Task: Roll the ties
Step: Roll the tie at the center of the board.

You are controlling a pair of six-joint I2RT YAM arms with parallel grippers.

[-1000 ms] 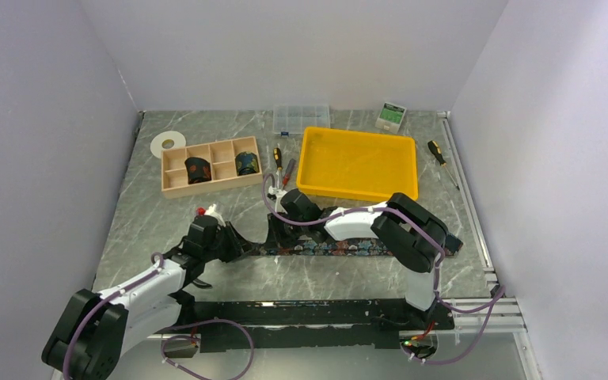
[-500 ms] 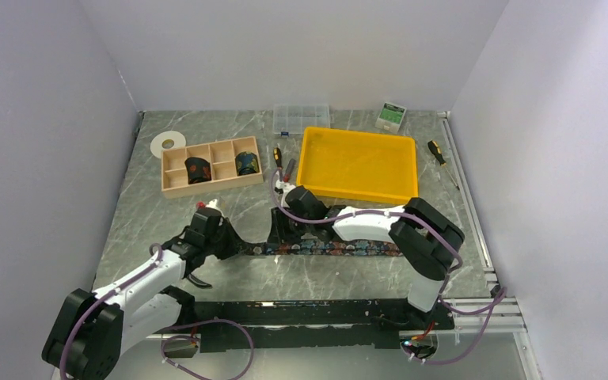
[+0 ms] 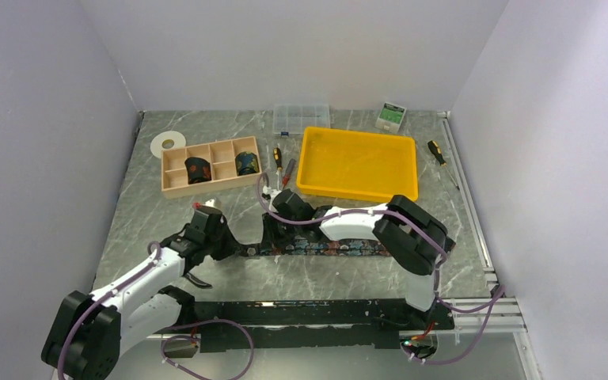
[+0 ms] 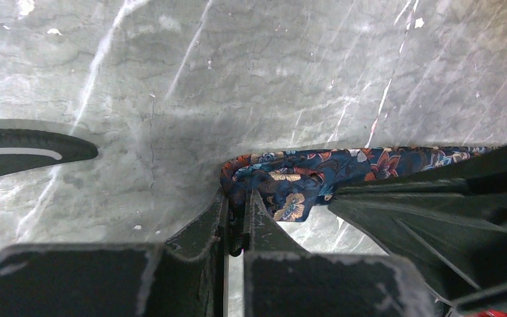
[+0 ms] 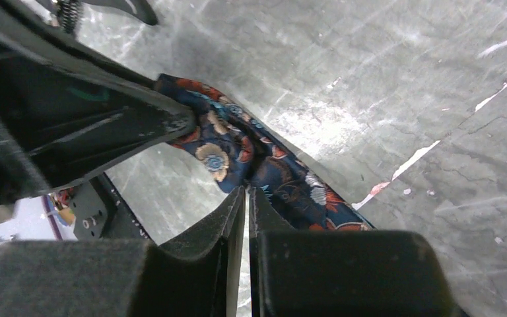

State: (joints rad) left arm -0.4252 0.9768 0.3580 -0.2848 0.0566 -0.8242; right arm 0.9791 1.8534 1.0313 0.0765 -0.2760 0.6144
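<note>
A dark floral tie [image 3: 332, 247] lies as a long flat strip across the front of the table. Its left end is folded over [image 4: 317, 173]. My left gripper [image 3: 232, 244] is shut on that folded end, with fabric pinched between its jaws [image 4: 237, 196]. Just to its right, my right gripper [image 3: 274, 236] is shut on the edge of the same tie [image 5: 246, 189], its tips meeting on the fabric [image 5: 284, 178]. The left finger [image 5: 105, 125] shows close beside it. Two rolled ties [image 3: 198, 169] [image 3: 245, 163] stand in a wooden box.
The wooden compartment box [image 3: 214, 188] sits at the back left, with a white tape roll [image 3: 168, 143] behind it. A yellow tray [image 3: 356, 192], a clear organiser [image 3: 301, 117], two screwdrivers [image 3: 279, 156] [image 3: 441, 158] and a small carton [image 3: 392, 115] lie at the back. Black-handled pliers [image 3: 198, 279] rest by the left arm.
The right gripper opened briefly, shifted slightly left and shut again on the tie. The left gripper closed fully on the folded end.
</note>
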